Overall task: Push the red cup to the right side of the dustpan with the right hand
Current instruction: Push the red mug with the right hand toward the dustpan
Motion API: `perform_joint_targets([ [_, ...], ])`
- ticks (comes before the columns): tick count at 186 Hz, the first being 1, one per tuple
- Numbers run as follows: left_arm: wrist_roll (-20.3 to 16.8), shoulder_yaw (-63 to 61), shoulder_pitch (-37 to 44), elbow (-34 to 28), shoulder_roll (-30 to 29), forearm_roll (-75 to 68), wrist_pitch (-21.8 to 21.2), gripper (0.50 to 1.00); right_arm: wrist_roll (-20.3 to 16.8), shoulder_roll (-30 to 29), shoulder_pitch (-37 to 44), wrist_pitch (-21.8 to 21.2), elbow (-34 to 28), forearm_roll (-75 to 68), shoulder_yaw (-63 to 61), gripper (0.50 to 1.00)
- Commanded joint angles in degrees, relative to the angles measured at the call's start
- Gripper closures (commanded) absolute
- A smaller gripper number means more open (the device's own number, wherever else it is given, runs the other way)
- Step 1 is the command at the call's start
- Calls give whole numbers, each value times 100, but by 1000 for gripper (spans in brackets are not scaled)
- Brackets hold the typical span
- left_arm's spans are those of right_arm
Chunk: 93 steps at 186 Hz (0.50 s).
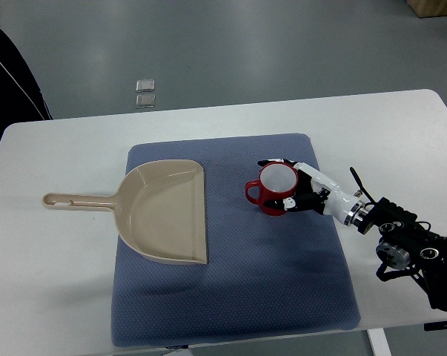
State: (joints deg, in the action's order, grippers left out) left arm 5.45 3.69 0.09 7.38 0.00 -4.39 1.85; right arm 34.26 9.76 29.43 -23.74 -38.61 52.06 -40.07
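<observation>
A white table [53, 245] carries a blue-grey mat [230, 297] spread across its middle. On the mat's left half lies a beige dustpan [167, 215], its mouth facing the mat's centre and its handle reaching out over the mat's left edge onto the bare tabletop. The red cup [273, 190] stands upright on the mat's right half, near the far edge, white inside, its handle pointing toward the dustpan; a clear gap separates the two. The right hand [296, 187] comes in from the table's right edge and wraps the cup's right side, fingers [276, 162] curled round the far rim and another fingertip at the near wall, in contact with it.
</observation>
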Motion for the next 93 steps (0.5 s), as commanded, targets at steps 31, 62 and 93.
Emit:
perform_joint_targets([
  [31, 0, 0, 0, 0, 0, 0, 0, 500, -60, -62, -43, 159, -164, 59, -27, 566],
  [62, 0, 0, 0, 0, 0, 0, 0, 500, -157, -97, -139, 256, -322, 67, -1, 566],
  [93, 0, 0, 0, 0, 0, 0, 0, 500, -218, -114, -184, 405, -498, 129, 52, 566],
])
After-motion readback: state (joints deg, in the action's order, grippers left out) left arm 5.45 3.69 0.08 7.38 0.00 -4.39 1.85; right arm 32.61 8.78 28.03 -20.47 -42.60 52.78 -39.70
